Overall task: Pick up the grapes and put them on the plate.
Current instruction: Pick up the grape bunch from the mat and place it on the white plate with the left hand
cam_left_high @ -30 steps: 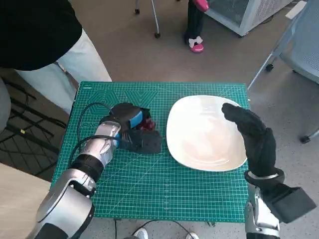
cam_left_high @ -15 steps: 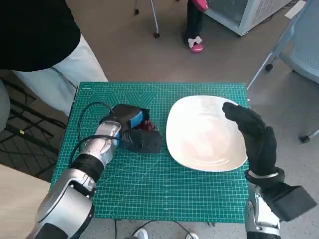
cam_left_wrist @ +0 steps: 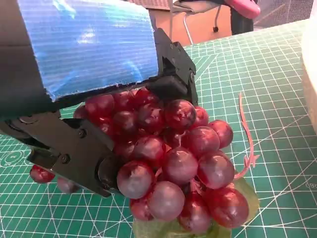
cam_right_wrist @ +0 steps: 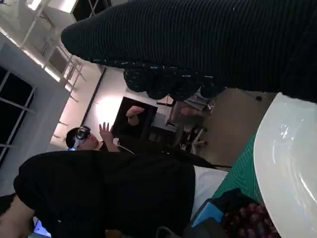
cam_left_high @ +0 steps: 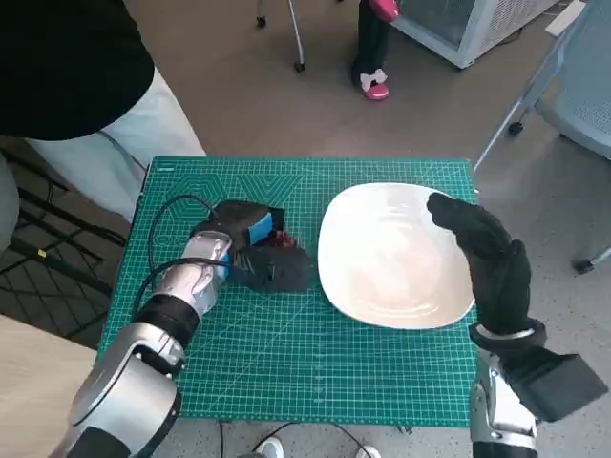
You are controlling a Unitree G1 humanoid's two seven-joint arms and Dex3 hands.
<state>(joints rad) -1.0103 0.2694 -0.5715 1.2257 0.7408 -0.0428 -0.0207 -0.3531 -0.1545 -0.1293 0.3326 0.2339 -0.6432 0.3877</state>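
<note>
The left hand (cam_left_high: 256, 250) is clamped on the grapes (cam_left_wrist: 171, 153) low over the bench beside the bare plate (cam_left_high: 391, 258), the right hand (cam_left_high: 482, 253) spread there empty: carry and drop remain.

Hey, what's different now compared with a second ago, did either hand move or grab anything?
Almost nothing. The left hand stays where it was, its fingers still around the grapes on the green mat; no lift shows yet. The right hand still hovers over the right edge of the white plate, shifted only a touch. The plate itself has not moved.
</note>
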